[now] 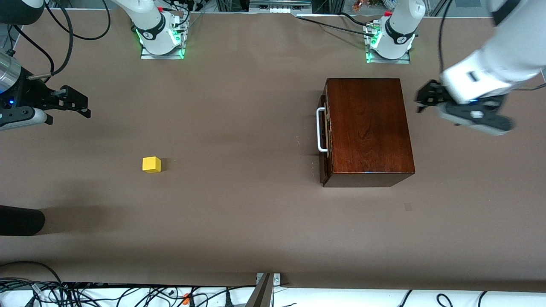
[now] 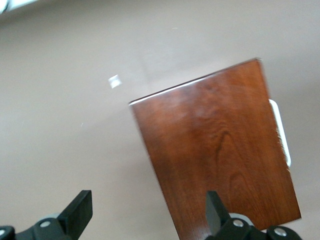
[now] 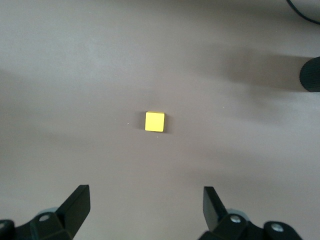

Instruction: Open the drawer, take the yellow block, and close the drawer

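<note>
**Block out on the table, drawer shut**

The right tool (image 1: 81, 106) hangs in the air over the right arm's end of the table (image 1: 239, 213); its fingers (image 3: 75, 205) stand wide apart with nothing between them; the right wrist view looks down past them at bare table and the block.

The block (image 1: 151, 164) sits alone on the table, toward the right arm's end; it is nearer the front camera than the right tool's spot and well apart from the box; nothing touches it; it rests flat, one plain yellow face up.

A dark rounded object (image 1: 19, 221) pokes in at the edge of the front view, nearer the camera than the block; what it is I cannot tell.

The box (image 1: 369, 128) stands toward the left arm's end of the table; its drawer (image 1: 324, 132) is pushed in, the dark front nearly flush with the box; the white handle (image 1: 320, 130) faces the right arm's end; the inside of the drawer is hidden, so what it holds cannot be told.

The left tool (image 1: 424, 101) is in the air just beside the box, at the end away from the handle; its fingers (image 2: 80, 210) are spread wide and hold nothing; the left wrist view shows the box top between them.
</note>
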